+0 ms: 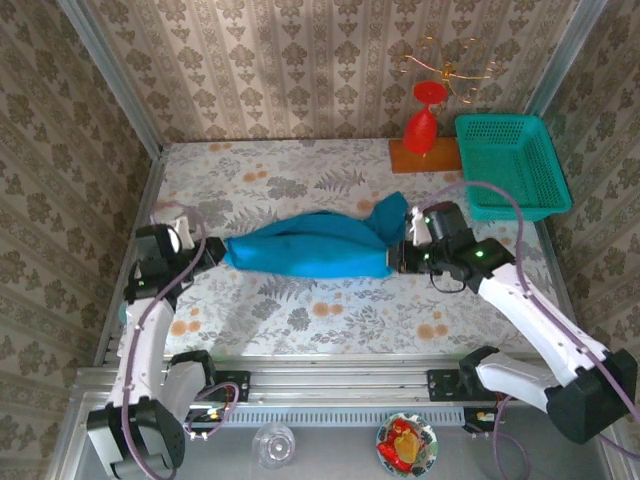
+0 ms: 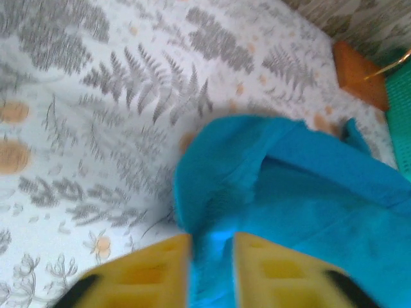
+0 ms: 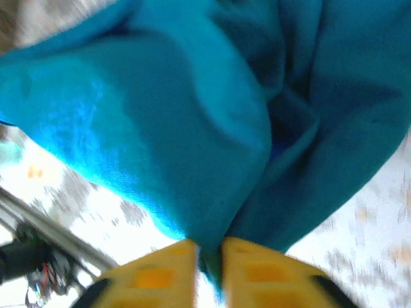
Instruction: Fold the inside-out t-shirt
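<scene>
The blue t-shirt [image 1: 310, 248] is stretched into a long bunched band across the middle of the table, between my two grippers. My left gripper [image 1: 212, 252] grips its left end; in the left wrist view [image 2: 212, 273] the yellow fingers [image 2: 151, 273] pinch a fold of the shirt [image 2: 302, 192]. At the right end my right gripper [image 1: 400, 255] is shut on the cloth; in the right wrist view [image 3: 209, 266] a thin fold of the shirt [image 3: 167, 128] sits between the yellow fingers [image 3: 263, 276]. A loose flap [image 1: 392, 213] sticks up near the right gripper.
A teal mesh basket [image 1: 512, 165] stands at the back right of the floral tablecloth [image 1: 300, 180]. A red goblet-shaped ornament [image 1: 423, 118] on a brown block [image 1: 425, 155] sits left of it. A metal rail [image 1: 330, 385] runs along the near edge.
</scene>
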